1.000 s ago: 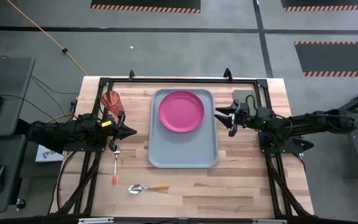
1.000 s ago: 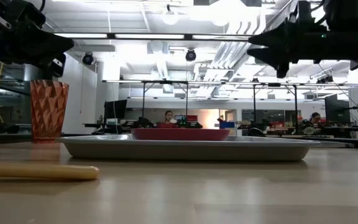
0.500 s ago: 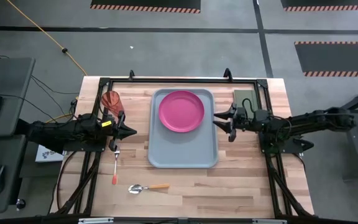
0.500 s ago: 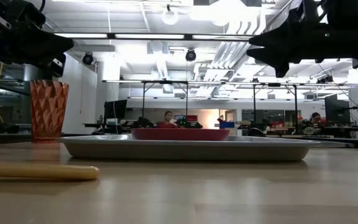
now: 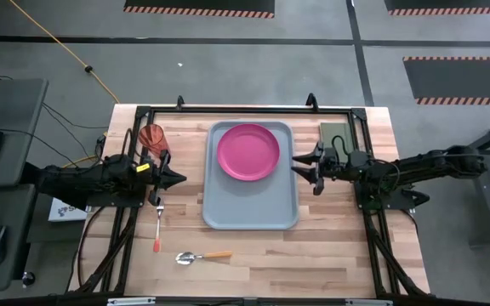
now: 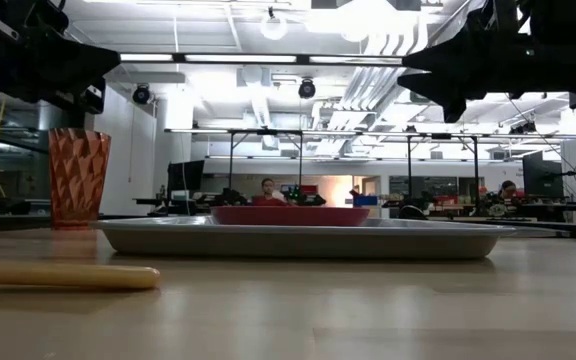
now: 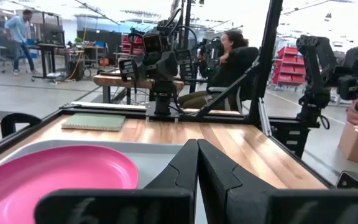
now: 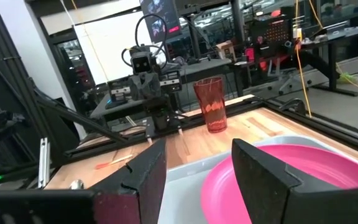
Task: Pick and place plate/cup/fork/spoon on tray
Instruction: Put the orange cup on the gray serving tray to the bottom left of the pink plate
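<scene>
The pink plate (image 5: 247,152) lies on the far half of the grey-blue tray (image 5: 249,212) in the middle of the table. The reddish cup (image 5: 151,136) stands upright at the far left. The fork (image 5: 158,225) lies left of the tray, its orange handle toward the near edge. The spoon (image 5: 201,256) lies near the front edge, its bowl to the left. My left gripper (image 5: 177,179) is shut and empty between fork and tray, above the table. My right gripper (image 5: 300,163) is open and empty, just off the tray's right rim, pointing at the plate (image 8: 278,180).
A dark green pad (image 5: 334,136) lies at the far right, behind my right gripper. A black frame runs along the table's far and side edges. Bare wood lies right of the tray and along the front. People show in the room beyond the table.
My right gripper has shifted slightly toward the table's near edge beside the tray's right rim and stays open. My left gripper has hardly moved. Plate, cup, fork and spoon lie where they were.
</scene>
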